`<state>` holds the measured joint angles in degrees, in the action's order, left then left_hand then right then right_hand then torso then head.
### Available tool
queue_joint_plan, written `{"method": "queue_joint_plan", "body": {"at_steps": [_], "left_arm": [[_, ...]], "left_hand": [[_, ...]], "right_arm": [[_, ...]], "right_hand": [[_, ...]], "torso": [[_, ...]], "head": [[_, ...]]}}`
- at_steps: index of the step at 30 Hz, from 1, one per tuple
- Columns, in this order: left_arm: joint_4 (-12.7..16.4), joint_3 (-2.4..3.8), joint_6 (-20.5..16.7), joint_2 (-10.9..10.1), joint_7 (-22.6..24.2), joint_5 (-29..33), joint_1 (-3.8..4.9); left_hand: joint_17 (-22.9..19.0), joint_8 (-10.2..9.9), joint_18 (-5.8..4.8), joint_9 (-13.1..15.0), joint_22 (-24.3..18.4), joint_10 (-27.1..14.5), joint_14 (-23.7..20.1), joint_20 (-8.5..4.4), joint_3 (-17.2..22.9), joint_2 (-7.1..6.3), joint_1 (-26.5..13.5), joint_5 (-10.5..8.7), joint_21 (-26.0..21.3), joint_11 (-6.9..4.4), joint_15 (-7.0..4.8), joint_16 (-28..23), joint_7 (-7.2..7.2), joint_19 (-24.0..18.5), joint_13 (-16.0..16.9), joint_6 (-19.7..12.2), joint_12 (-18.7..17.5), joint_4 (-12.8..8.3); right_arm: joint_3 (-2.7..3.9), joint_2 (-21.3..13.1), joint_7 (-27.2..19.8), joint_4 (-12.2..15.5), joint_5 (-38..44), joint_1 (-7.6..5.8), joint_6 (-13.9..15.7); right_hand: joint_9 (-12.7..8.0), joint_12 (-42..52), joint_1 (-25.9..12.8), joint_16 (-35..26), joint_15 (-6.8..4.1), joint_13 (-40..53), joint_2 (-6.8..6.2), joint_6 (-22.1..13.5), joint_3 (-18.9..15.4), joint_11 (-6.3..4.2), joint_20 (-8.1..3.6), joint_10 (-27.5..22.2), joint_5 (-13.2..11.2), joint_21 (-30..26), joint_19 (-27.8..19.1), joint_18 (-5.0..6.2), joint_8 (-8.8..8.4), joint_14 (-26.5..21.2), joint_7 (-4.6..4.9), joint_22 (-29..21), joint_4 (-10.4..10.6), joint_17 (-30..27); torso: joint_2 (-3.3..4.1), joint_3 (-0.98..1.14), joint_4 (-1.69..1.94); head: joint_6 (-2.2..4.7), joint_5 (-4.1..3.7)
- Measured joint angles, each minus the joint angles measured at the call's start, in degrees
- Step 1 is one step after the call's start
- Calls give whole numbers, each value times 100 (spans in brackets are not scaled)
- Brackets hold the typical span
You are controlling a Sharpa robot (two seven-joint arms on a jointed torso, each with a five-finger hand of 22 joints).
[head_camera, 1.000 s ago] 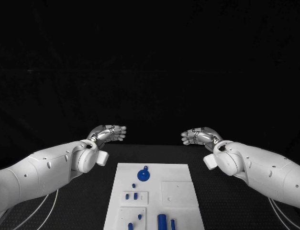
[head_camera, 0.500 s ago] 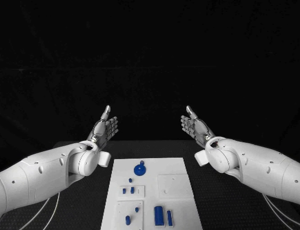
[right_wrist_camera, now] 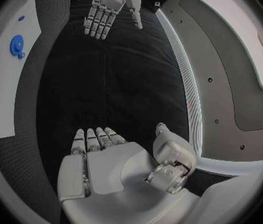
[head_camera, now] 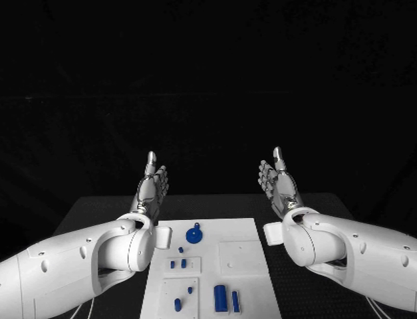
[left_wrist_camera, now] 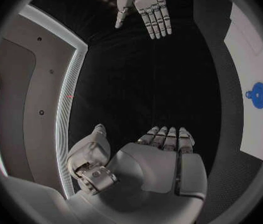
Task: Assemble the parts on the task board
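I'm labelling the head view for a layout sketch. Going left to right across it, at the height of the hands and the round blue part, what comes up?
Left hand → round blue part on the task board → right hand.

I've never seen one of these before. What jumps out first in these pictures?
Two silver robot hands, the left robot hand and the right robot hand, are raised open with fingers stretched, holding nothing, above the far end of the table. Below and between them lies the white task board, with small blue parts on it, the most eye-catching a round blue part near its far end.
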<state>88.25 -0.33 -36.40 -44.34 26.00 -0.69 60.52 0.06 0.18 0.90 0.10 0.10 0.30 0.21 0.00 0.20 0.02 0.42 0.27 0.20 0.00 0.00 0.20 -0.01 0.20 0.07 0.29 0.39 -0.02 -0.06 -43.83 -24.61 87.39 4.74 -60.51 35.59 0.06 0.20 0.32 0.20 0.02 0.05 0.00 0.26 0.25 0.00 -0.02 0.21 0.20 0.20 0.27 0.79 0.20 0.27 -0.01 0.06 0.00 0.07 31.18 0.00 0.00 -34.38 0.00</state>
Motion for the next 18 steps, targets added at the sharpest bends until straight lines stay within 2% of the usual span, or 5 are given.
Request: {"method": "queue_joint_plan", "body": {"at_steps": [6, 18], "left_arm": [[149, 26, -445, -34, 147, 39, -31], [152, 27, -674, -36, 246, 67, -32]], "left_hand": [[-1, 0, 0, -5, -4, 0, 0, 0, 0, 0, 0, 0, 0, 0, 0, 0, 0, 0, -2, 0, 0, 0], [0, 0, 0, -4, -5, 1, 0, 0, 0, 0, 0, 0, 0, 1, 0, 0, 0, 0, -1, 0, 0, 0]], "right_arm": [[1, -82, -234, 237, -273, 31, 512], [2, -84, -385, 245, -445, 32, 785]], "right_hand": [[-1, 0, 0, 0, 0, 0, 0, 0, 0, 0, 0, 0, 0, 0, 0, 0, 0, 0, 0, 0, 0, -2], [-1, 0, 0, 0, 1, 1, 0, 0, 0, 0, 0, 0, 1, 0, 0, 1, 1, 0, 1, 1, 0, -1]], "torso": [[-1, 1, 0], [-1, 1, 0]], "head": [[0, 0], [0, 0]]}}
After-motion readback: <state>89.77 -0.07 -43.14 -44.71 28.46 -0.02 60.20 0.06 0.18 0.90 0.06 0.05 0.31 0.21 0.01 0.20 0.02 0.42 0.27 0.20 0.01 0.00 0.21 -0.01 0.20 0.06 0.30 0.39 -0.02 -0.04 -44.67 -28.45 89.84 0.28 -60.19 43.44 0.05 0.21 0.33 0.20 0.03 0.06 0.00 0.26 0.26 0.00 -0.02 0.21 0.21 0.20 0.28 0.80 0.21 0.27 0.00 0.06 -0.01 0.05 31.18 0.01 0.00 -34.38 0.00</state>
